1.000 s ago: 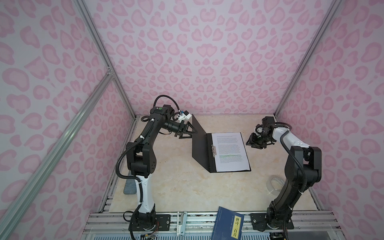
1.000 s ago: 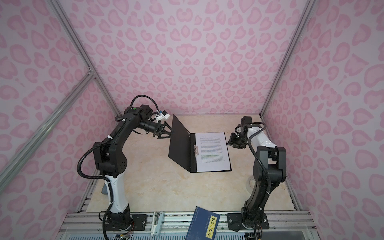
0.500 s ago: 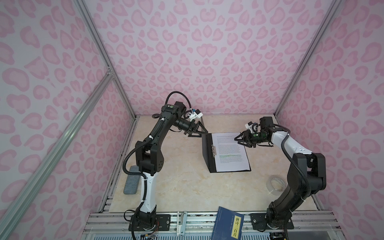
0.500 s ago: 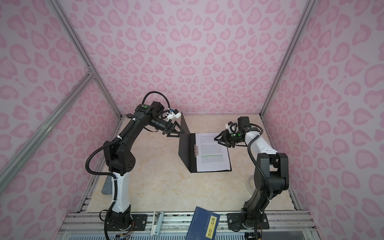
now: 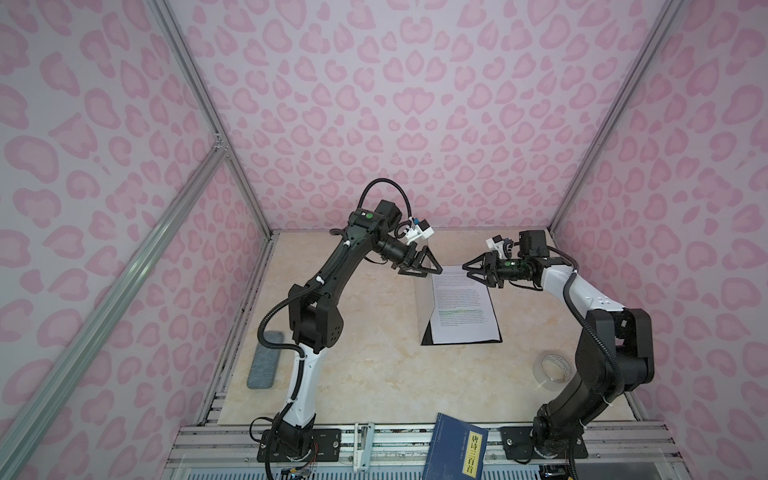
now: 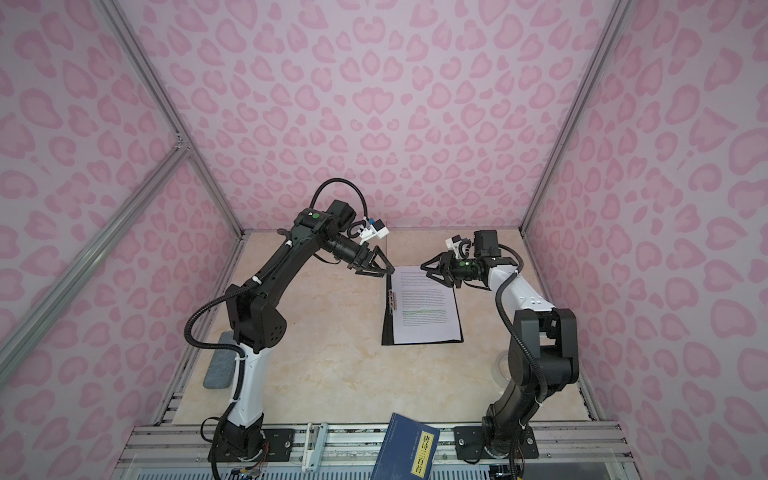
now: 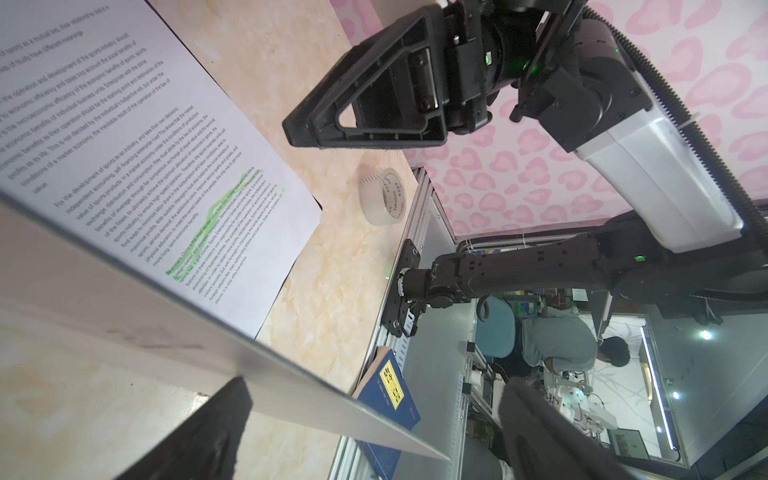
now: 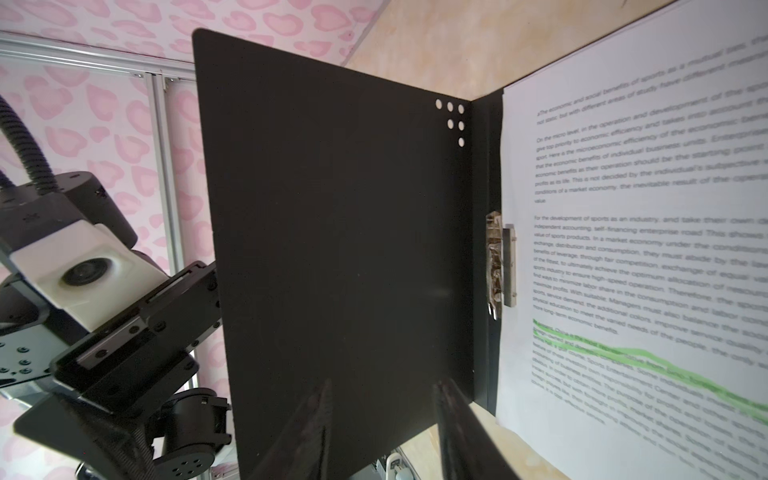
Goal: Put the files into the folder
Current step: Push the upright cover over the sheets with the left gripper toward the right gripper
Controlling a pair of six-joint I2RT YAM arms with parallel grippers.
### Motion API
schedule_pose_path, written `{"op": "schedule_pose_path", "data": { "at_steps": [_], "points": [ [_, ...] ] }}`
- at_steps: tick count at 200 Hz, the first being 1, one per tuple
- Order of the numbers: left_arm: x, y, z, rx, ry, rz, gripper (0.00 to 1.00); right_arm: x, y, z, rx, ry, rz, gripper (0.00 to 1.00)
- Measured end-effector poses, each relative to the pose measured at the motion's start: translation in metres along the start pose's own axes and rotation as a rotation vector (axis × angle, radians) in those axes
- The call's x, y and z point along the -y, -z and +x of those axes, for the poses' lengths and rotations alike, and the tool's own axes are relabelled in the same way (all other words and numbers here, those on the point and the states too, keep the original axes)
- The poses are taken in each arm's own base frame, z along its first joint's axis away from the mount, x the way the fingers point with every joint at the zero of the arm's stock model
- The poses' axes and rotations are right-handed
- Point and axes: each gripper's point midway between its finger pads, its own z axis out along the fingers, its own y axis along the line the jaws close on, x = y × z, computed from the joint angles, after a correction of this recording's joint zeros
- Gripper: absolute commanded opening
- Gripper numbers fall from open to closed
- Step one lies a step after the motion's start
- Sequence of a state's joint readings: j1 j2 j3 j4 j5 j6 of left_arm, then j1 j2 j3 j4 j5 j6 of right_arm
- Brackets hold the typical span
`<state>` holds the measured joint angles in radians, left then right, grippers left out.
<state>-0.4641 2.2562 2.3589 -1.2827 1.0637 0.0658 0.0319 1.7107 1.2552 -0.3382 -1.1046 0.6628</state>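
Open folder (image 5: 424, 309) sits right of centre on the table (image 5: 365, 374), toward the far side. Its back half lies flat and its front cover stands near upright on the left, grey-white outside facing left, black inside facing the files (image 6: 424, 307). The files lie on the flat back half, print up, with green-highlighted lines just below the middle. Only the top sheet shows, so sheet count can't be told. Metal clip (image 8: 500, 266) sits at the spine against the sheet's left edge; can't tell if it clamps the paper. Left gripper (image 5: 434, 269) is at the far end of the cover's upper edge, jaws spread wide, clamping nothing. In the left wrist view the cover's edge runs between the two fingers (image 7: 216, 424), one on each side; contact is unclear. Right gripper (image 5: 467, 269) hovers off the table by the far edge of the files, facing the left gripper, near it but apart. Its jaws are partly apart with nothing between them, and its fingers (image 8: 316, 415) show against the cover's black inside. Clear tape roll (image 5: 552, 370) lies on the near right of the table, beside the right arm. Blue book with yellow label (image 5: 457, 446) lies over the near rail. Grey pad (image 5: 266, 359) lies at the table's left edge.
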Motion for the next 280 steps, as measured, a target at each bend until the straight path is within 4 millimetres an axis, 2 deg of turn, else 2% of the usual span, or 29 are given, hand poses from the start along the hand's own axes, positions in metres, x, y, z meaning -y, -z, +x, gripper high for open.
{"op": "schedule_pose_path", "data": {
  "at_steps": [45,95,113,181,239,260,280],
  "points": [
    [-0.003,-0.009,-0.001,-0.009,0.007,-0.016,0.97,-0.011,-0.003,-0.005,0.012,-0.023,-0.075,0.45],
    [0.004,-0.033,-0.007,-0.019,-0.037,-0.024,0.97,-0.028,-0.008,-0.007,0.01,-0.002,-0.125,0.45],
    [0.0,-0.039,-0.008,-0.023,-0.029,-0.024,0.97,-0.032,-0.007,-0.006,0.007,-0.003,-0.14,0.45],
    [-0.006,-0.042,-0.012,-0.012,-0.018,-0.054,0.97,-0.042,-0.007,-0.007,0.019,-0.023,-0.216,0.48],
    [0.017,-0.017,-0.018,0.04,-0.068,-0.067,0.97,-0.045,-0.005,-0.009,0.025,-0.032,-0.249,0.48],
    [0.023,0.01,-0.023,0.091,-0.087,-0.085,0.97,-0.038,-0.004,-0.012,0.024,-0.032,-0.224,0.46],
    [0.026,0.05,-0.026,0.163,-0.09,-0.113,0.97,-0.025,-0.004,-0.019,0.034,-0.016,-0.127,0.42]
  ]
}}
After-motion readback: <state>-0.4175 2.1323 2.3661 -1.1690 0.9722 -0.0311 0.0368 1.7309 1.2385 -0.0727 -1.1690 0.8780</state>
